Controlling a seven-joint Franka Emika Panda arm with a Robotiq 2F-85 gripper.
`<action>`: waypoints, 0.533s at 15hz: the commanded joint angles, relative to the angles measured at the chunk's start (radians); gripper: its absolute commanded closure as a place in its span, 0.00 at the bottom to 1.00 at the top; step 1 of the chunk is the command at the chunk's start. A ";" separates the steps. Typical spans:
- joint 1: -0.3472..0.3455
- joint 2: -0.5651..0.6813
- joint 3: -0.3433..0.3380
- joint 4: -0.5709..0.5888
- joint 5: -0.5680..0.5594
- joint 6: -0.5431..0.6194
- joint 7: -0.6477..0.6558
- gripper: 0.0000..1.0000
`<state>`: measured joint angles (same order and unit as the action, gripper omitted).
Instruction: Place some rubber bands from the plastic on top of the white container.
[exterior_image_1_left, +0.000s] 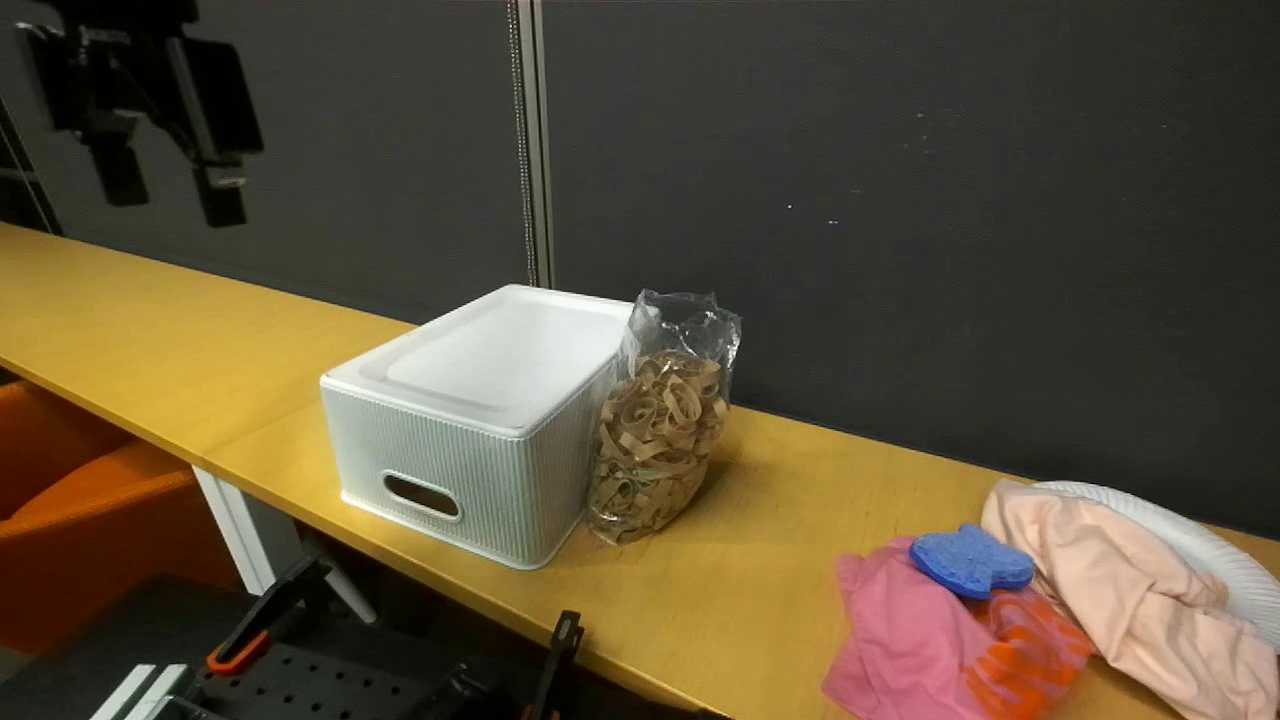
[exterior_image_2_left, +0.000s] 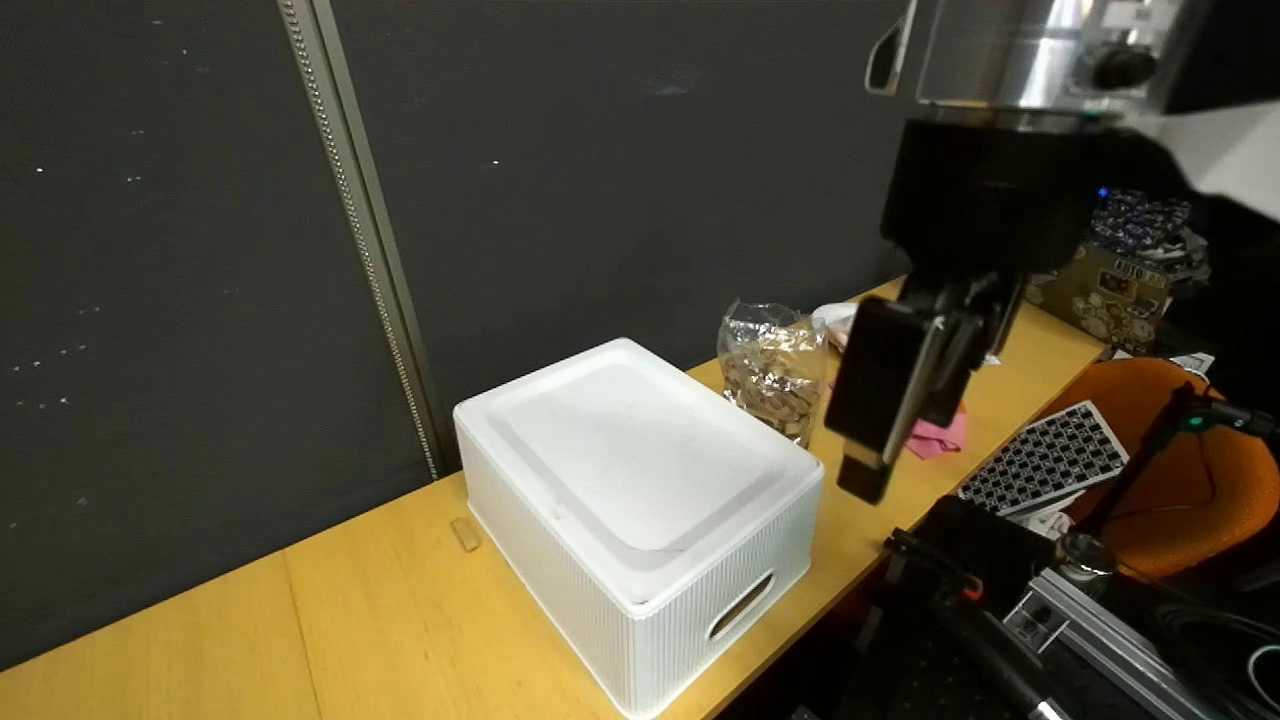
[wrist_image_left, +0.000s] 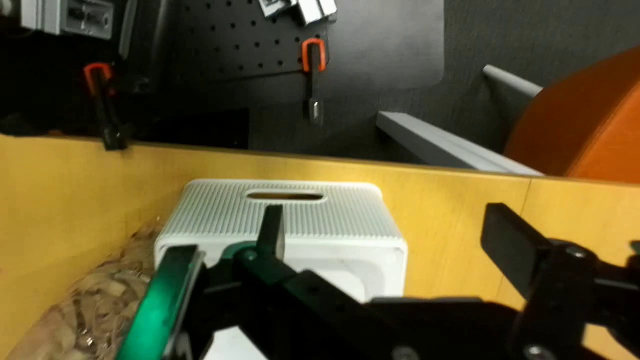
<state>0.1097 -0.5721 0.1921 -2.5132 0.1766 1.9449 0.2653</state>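
The white container (exterior_image_1_left: 490, 360) stands on the wooden table, its flat lid bare. It also shows in the other views (exterior_image_2_left: 640, 460) (wrist_image_left: 320, 215). The clear plastic bag (exterior_image_1_left: 690, 318) stands upright against its side, holding a mass of tan rubber bands (exterior_image_1_left: 660, 425). In an exterior view the bag (exterior_image_2_left: 765, 325) is partly behind the container. In the wrist view the bag (wrist_image_left: 107, 295) is at the lower left, partly hidden by the gripper. My gripper (exterior_image_1_left: 172, 190) is open and empty, high above the table; its fingers (wrist_image_left: 385, 222) are wide apart in the wrist view.
A pink cloth (exterior_image_1_left: 910, 630), a blue sponge (exterior_image_1_left: 970, 560), a peach cloth (exterior_image_1_left: 1110, 570) and a white plate (exterior_image_1_left: 1220, 560) lie on the table. A small tan piece (exterior_image_2_left: 465, 533) lies beside the container. A dark wall panel (exterior_image_1_left: 900, 200) runs behind. Clamps (wrist_image_left: 313, 60) are below the front edge.
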 joint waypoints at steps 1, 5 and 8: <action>-0.063 0.079 -0.016 0.102 -0.098 0.019 0.004 0.00; -0.123 0.133 -0.059 0.176 -0.181 0.030 -0.005 0.00; -0.160 0.168 -0.086 0.209 -0.238 0.048 0.008 0.00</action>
<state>-0.0237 -0.4493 0.1307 -2.3527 -0.0063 1.9820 0.2642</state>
